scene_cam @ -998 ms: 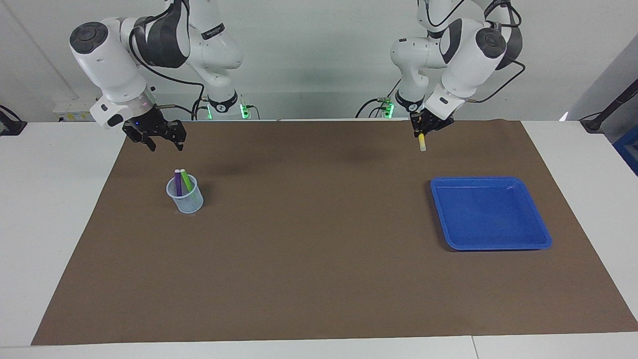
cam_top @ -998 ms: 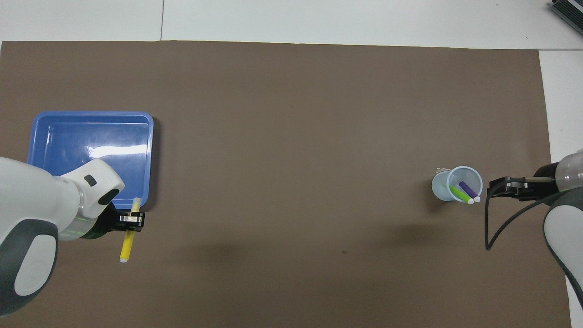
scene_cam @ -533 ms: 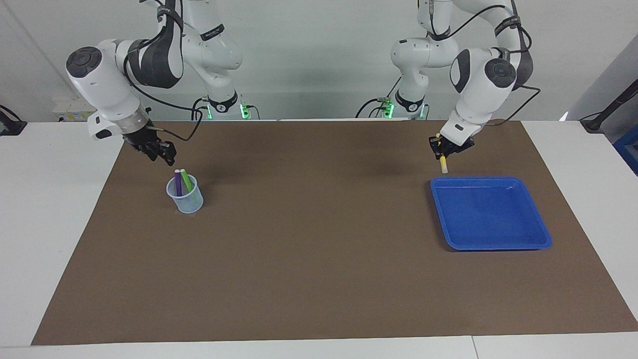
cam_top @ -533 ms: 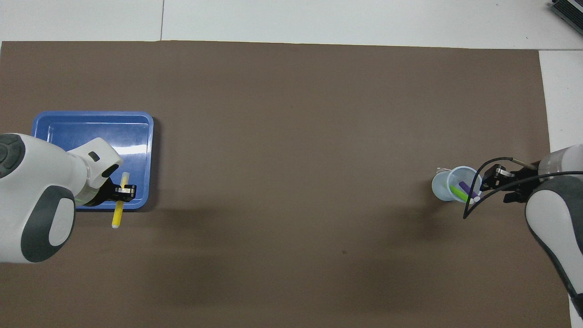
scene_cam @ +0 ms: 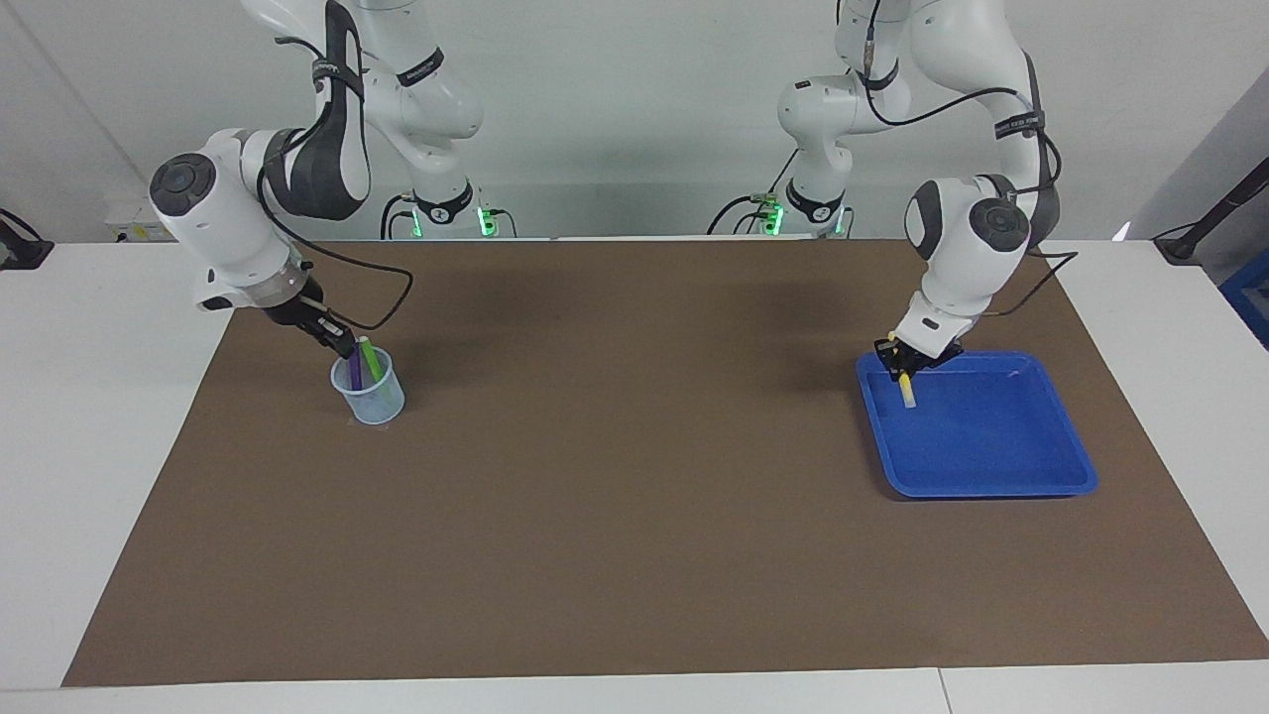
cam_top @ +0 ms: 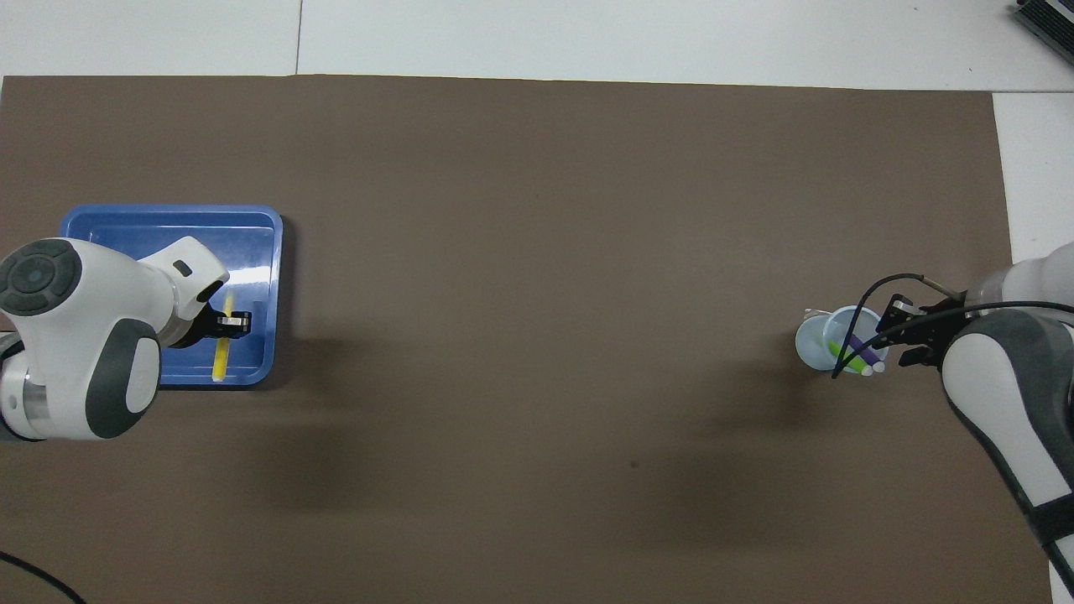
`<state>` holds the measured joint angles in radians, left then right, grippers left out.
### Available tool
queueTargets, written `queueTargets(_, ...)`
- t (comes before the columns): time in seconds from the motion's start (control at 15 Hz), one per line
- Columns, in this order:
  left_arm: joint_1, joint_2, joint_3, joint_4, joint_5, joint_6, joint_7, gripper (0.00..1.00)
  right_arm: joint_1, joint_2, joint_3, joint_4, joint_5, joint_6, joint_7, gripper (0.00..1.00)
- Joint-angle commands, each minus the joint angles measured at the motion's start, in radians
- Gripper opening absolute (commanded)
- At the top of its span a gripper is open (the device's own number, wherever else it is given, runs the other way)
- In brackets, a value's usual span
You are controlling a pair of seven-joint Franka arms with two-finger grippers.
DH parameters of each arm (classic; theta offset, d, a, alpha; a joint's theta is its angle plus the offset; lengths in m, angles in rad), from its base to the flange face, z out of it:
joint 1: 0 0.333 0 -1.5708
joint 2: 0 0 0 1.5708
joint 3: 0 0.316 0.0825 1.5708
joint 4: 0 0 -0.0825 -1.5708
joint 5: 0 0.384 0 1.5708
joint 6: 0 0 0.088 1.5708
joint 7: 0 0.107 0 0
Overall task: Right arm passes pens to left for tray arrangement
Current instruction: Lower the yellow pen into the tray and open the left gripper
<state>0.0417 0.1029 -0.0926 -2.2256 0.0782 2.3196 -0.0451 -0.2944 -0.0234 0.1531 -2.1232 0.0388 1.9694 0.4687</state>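
Both arms have dropped since a second ago: the left gripper (scene_cam: 906, 369), which hung over bare mat beside the tray with the yellow pen (scene_cam: 906, 390), now sits low over the blue tray (scene_cam: 991, 466) at its corner nearest the robots, right of centre in the facing view. Its fingers are clamped on the yellow pen, which hangs tilted with its pale end down inside the rim; I cannot tell whether that tip touches the tray floor. In the overhead view the same pen (cam_top: 222, 352) shows at mid-left of the frame, held over the tray in the gripper (cam_top: 228, 323). At the other end of the brown mat (scene_cam: 634, 496), the right gripper (scene_cam: 342, 347) has come down from above the mat to the mouth of the small translucent cup (scene_cam: 372, 397), at the left of the facing view. Its tips are at the tops of the purple pen (scene_cam: 354, 370) and the green pen (scene_cam: 371, 362), both standing slanted in the cup; how far the fingers are spread, or whether they grip either pen, I cannot tell. From overhead, the gripper (cam_top: 899, 329) and its black cable cross the cup (cam_top: 818, 340) at mid-right of the frame, with the green pen (cam_top: 846, 355) and purple pen (cam_top: 862, 348) poking out beneath.
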Motion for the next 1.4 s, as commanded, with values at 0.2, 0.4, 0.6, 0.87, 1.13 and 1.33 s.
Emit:
queueTargets(0.2,0.038,0.121,-0.01,0.086,0.045,0.069,0.002,0.0,-0.005,0.002,0.011,-0.043,-0.017,0.039,0.056,0.45)
queueTargets(0.4,0.038,0.15,-0.01,0.087,0.052,0.118,0.007,0.0,-0.006,0.0,0.011,-0.058,-0.016,0.039,0.057,0.45)
queueTargets(0.6,0.033,0.152,-0.012,0.087,0.072,0.127,0.013,0.21,-0.006,-0.003,0.011,-0.063,-0.016,0.037,0.057,0.45)
queueTargets(0.87,0.018,0.152,-0.015,0.089,0.068,0.109,-0.006,0.67,-0.003,-0.006,0.013,-0.07,-0.016,0.035,0.057,0.45)
queueTargets(1.13,0.018,0.149,-0.016,0.09,0.058,0.107,-0.006,0.79,0.023,-0.001,0.013,-0.054,-0.016,0.02,0.065,0.49)
queueTargets(1.33,0.021,0.14,-0.018,0.125,0.037,0.049,-0.004,0.86,0.05,-0.003,0.014,-0.028,-0.002,-0.05,0.08,0.49)
